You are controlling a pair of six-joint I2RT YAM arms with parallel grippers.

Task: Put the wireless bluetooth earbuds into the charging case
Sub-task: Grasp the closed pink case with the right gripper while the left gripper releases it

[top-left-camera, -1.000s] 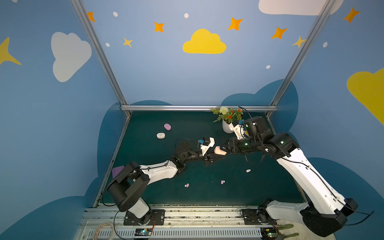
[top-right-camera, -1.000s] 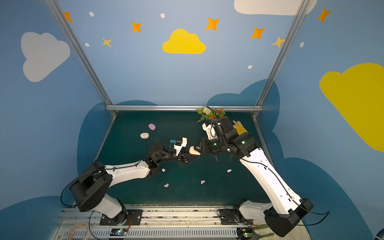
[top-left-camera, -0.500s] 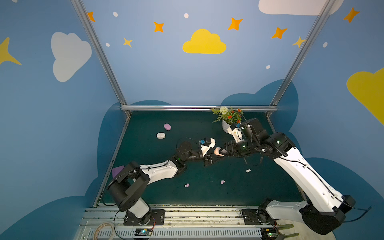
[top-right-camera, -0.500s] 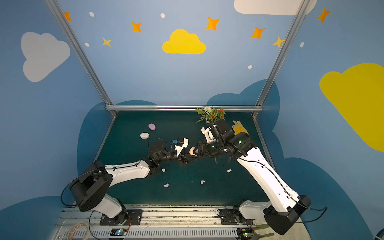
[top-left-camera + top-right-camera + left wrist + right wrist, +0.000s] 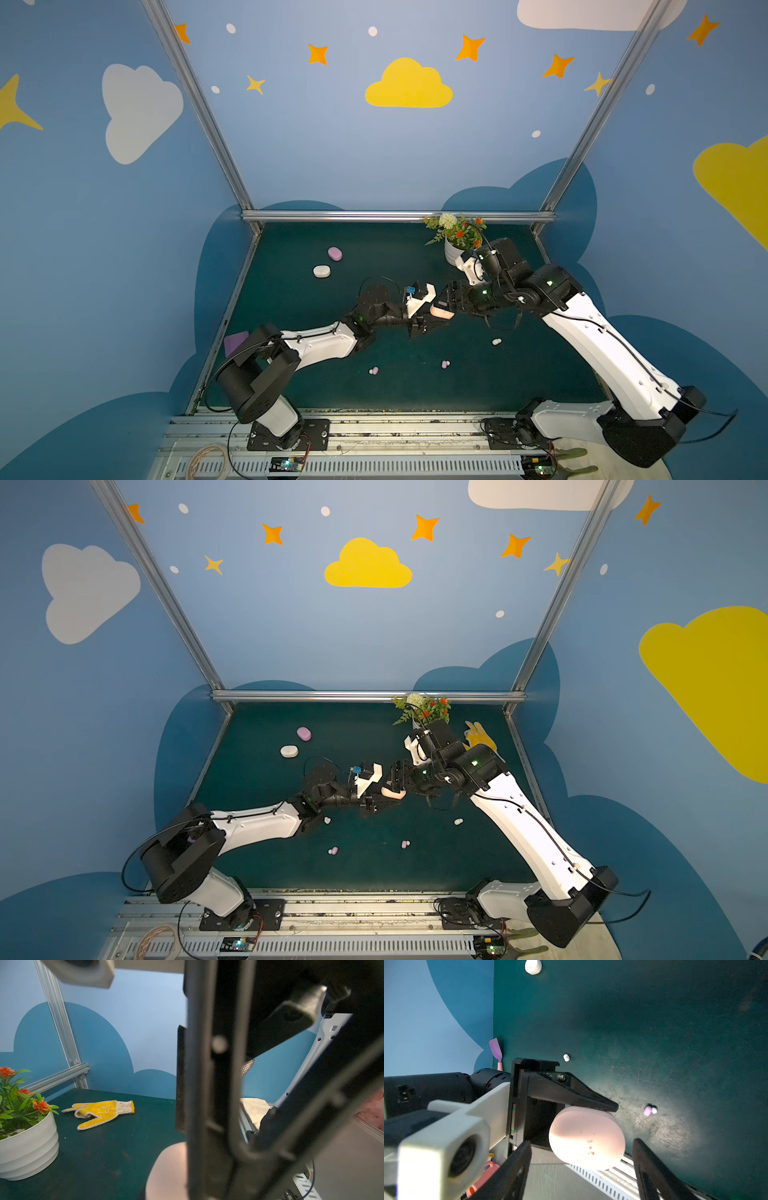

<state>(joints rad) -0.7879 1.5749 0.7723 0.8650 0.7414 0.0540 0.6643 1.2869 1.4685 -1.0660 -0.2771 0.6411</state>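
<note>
A peach-pink charging case (image 5: 441, 311) (image 5: 392, 792) hangs above the middle of the table, and my left gripper (image 5: 430, 318) is shut on it. In the right wrist view its black fingers (image 5: 571, 1095) clamp the pebble-shaped case (image 5: 586, 1136), which looks closed. My right gripper (image 5: 448, 296) (image 5: 581, 1169) faces it, open, with a jaw on either side of the case and apart from it. Earbuds lie loose on the table: a white one (image 5: 496, 341), a lilac one (image 5: 445, 364) and a pink-lilac one (image 5: 373, 370). In the left wrist view the case (image 5: 168, 1172) is half hidden behind the right gripper.
A lilac case (image 5: 334, 253) and a white case (image 5: 321, 271) lie at the back left. A potted plant (image 5: 455, 249) stands at the back right beside a yellow glove (image 5: 480, 739). A purple spatula (image 5: 235, 341) lies at the left edge.
My right gripper's jaws have spread apart and the peach-pink case, open before, is now shut. The left gripper keeps hold of the case, nudged slightly right and toward the front.
</note>
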